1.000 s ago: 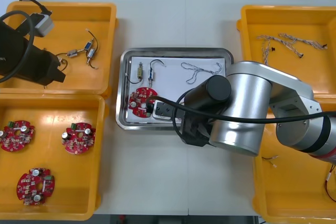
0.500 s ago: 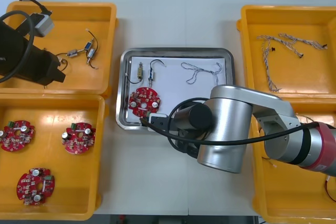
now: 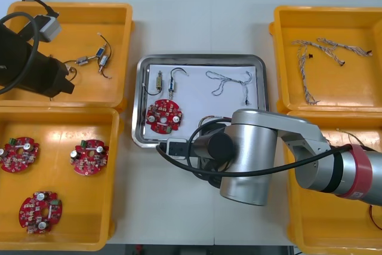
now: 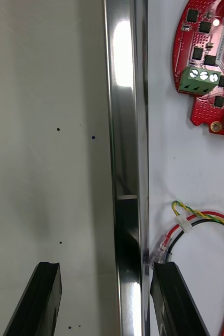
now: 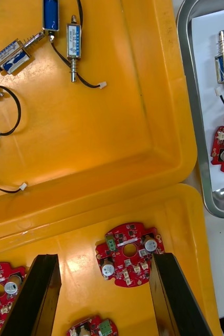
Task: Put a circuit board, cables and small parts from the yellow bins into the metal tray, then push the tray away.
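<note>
R gripper [image 3: 174,146] sits low at the near rim of the metal tray [image 3: 142,97], near its middle. In the R wrist view its fingers [image 4: 43,299] stand wide apart and straddle that rim. One is over the bare desk [image 4: 43,131], the other is inside the tray just beside the rim, and nothing is gripped.

The tray is white inside and lies mid-desk btw the yellow bins [image 3: 122,40]. It holds:
- a round red circuit board [image 3: 164,116], close to the gripper
- two small metal parts [image 3: 160,80], toward the far side
- a twisted blue-white cable [image 3: 230,82], also toward the far side
- a red & yellow cable [image 4: 203,216], its clear plug end right at the inner finger

L arm [image 3: 33,70] is parked over the far left bin. L gripper [image 5: 105,260] has its fingers wide and empty, above the far left bin, beside the near one where three more boards [image 3: 89,157] lie.
</note>
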`<action>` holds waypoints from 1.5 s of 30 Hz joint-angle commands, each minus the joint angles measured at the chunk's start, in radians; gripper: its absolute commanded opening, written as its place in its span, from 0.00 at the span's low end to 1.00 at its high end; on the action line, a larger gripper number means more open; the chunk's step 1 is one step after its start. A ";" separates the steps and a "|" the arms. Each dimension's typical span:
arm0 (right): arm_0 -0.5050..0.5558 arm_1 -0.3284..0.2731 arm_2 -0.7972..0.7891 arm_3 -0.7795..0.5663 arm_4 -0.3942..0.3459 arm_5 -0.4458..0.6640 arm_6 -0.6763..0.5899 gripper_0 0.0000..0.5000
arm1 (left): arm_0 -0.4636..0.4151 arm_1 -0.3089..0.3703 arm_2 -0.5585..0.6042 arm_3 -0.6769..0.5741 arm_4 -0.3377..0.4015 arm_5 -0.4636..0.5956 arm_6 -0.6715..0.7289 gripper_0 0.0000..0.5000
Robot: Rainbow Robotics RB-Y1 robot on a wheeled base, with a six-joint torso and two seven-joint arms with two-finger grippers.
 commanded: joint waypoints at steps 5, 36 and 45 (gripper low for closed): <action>-0.045 0.062 0.042 0.045 0.033 -0.028 -0.040 1.00 | 0.016 0.041 0.030 -0.032 0.004 0.006 -0.009 1.00; -0.084 0.026 0.048 0.063 0.060 -0.097 -0.021 0.00 | 0.016 0.041 0.030 -0.032 0.004 0.006 -0.009 1.00; -0.111 0.002 0.048 0.063 0.074 -0.115 -0.018 0.00 | 0.016 0.041 0.030 -0.032 0.004 0.006 -0.009 1.00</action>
